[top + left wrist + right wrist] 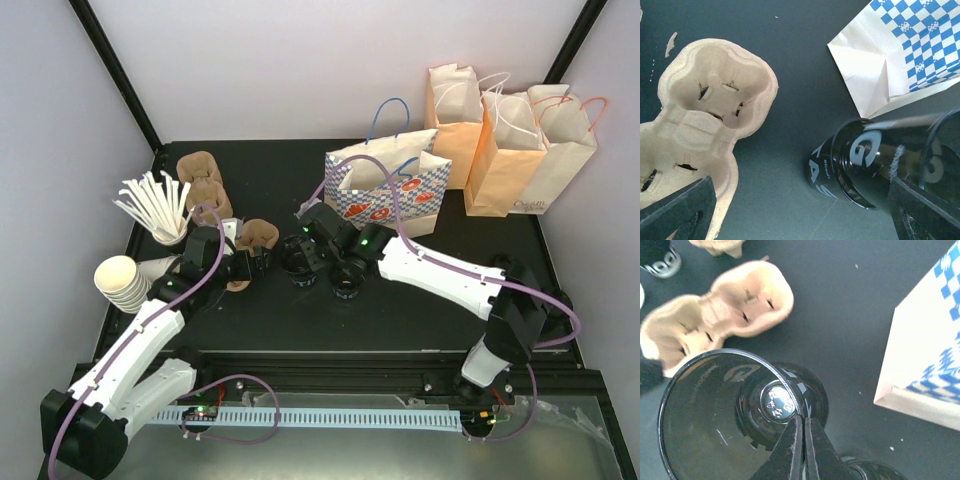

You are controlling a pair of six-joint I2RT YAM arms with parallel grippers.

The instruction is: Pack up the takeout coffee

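The takeout coffee is a small black cup (300, 260) with white lettering, standing mid-table. No lid shows on it. My right gripper (308, 240) is shut, pinching the rim of another open black cup (715, 415) above the coffee, and in the right wrist view the fingertips (802, 422) meet on the rim. A third black cup (348, 278) stands just to its right and also shows in the right wrist view (875, 472). My left gripper (252, 262) is open and empty, well above the table. In its view the cup (840, 170) is ahead to the right, near the right finger (925, 210).
A brown pulp carrier (255, 240) lies beside the left gripper (705, 115) (720, 310), with more carriers (205, 180) behind. A blue-checked bag (390, 190) stands open behind the cups. Orange and cream bags (510, 150) are back right. Cream cups (125, 280) and white stirrers (155, 205) are at left.
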